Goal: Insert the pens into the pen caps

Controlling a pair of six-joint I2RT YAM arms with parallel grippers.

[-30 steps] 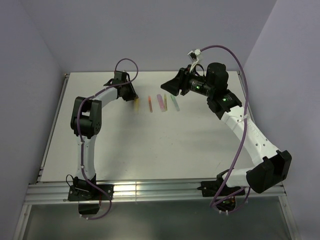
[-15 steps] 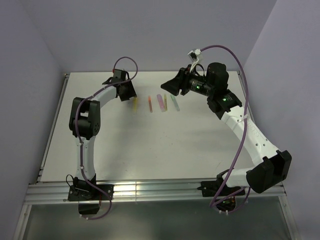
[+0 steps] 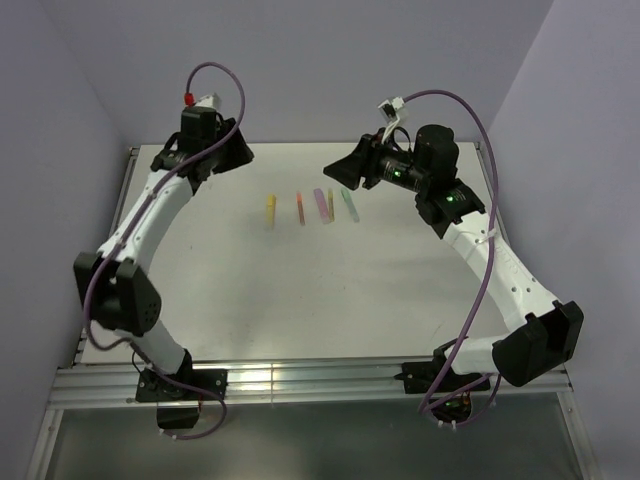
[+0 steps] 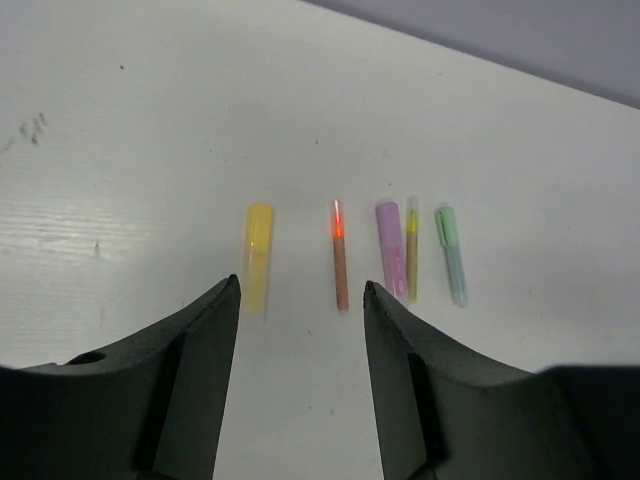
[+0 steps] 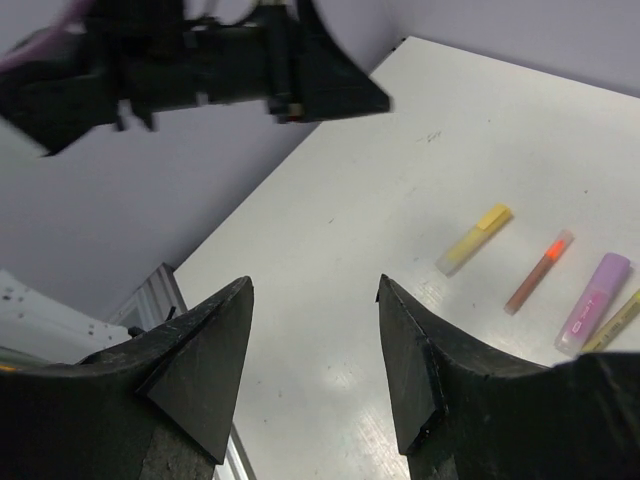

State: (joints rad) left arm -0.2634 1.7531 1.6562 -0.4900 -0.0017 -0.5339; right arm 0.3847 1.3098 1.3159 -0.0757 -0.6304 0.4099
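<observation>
The left gripper (image 4: 300,283) has moved off the yellow pen (image 4: 258,255) to the upper left, wide open. The right gripper (image 5: 315,282) stays wide and empty.

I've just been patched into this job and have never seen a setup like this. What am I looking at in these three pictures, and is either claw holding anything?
You are seeing two robot arms bolted at the near edge of a white table. The wide picture comes from a fixed camera above and behind them. The other two come from a camera on each wrist, so the dark wedges at the bottom of those pictures are that arm's own fingers. The left gripper and the right gripper both stand open and hold nothing. Five pens lie in a row on the table: a yellow pen, an orange-red pen, a purple pen, an olive-yellow pen close beside it, and a mint-green pen.
</observation>
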